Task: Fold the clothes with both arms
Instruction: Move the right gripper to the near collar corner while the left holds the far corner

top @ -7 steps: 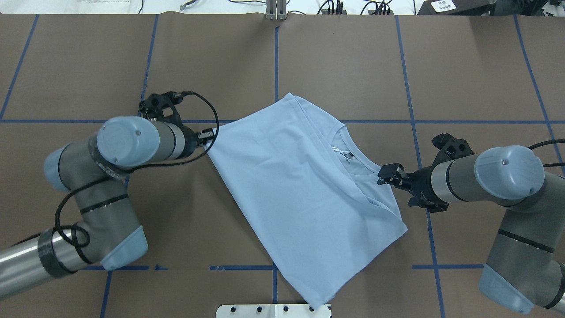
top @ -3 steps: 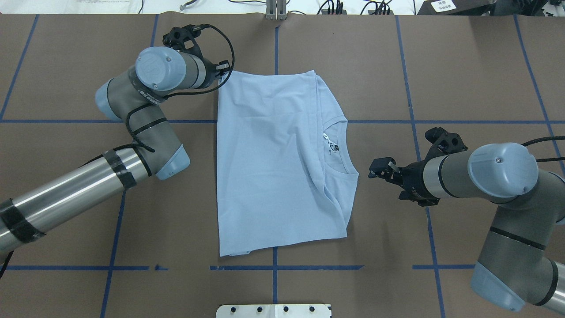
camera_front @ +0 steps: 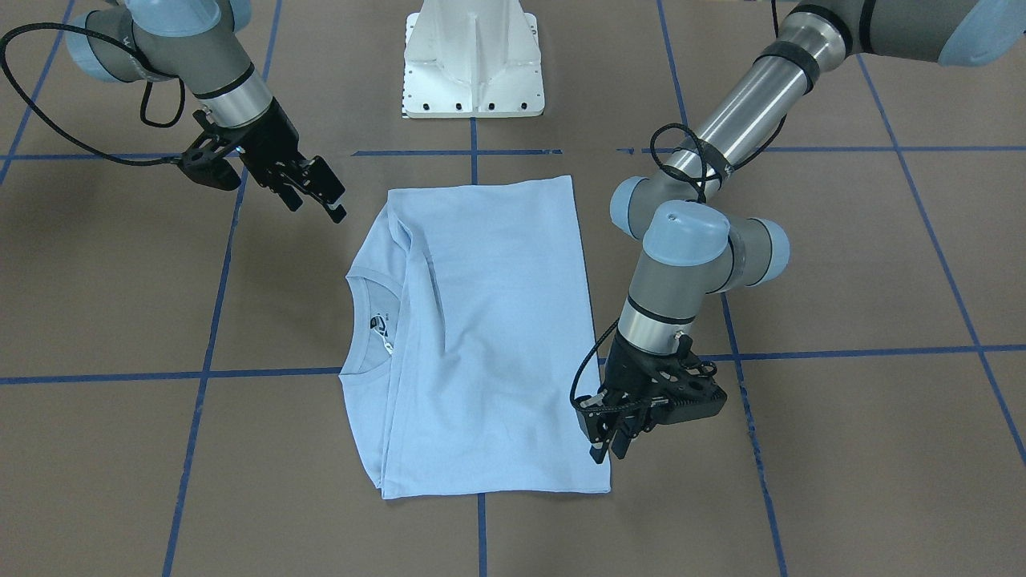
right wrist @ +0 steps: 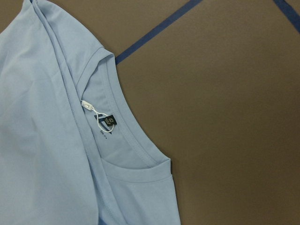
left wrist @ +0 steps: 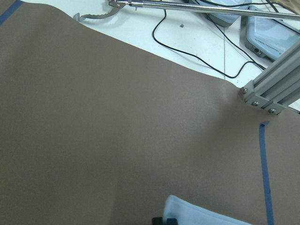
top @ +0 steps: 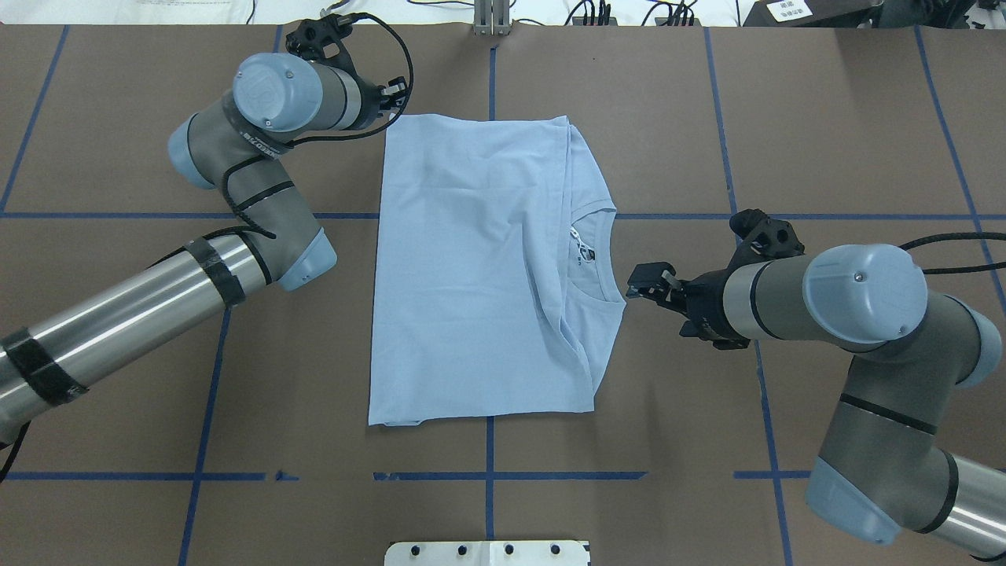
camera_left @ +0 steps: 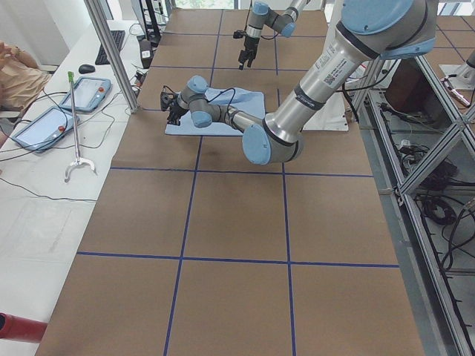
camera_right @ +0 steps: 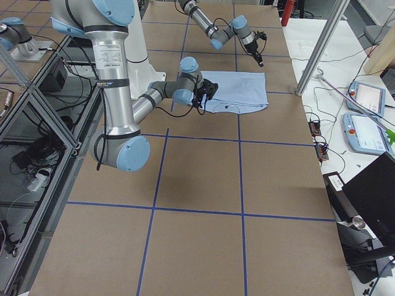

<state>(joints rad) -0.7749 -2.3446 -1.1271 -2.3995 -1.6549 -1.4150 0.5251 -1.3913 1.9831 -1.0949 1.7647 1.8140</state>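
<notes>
Seen from the front, my right gripper (camera_front: 337,205) is hovering, black fingers (camera_front: 324,181) spread and empty, near the light blue T-shirt (camera_front: 497,320) lying folded into a flat rectangle on the brown table (camera_front: 842,264). Overhead, my left gripper (top: 398,97) is hanging at the shirt's far corner; whether it is pinching cloth I cannot tell. My right wrist view is showing the ribbed collar (right wrist: 136,172) and dark label (right wrist: 110,121).

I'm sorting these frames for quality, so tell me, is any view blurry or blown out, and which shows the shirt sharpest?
Right wrist view: sharpest, the T-shirt's collar ribbing and neck label crisp. Overhead and front-facing views: even light, soft shadows, no blur. Left wrist view: white desk overbright. Side views: T-shirt tiny.
</notes>
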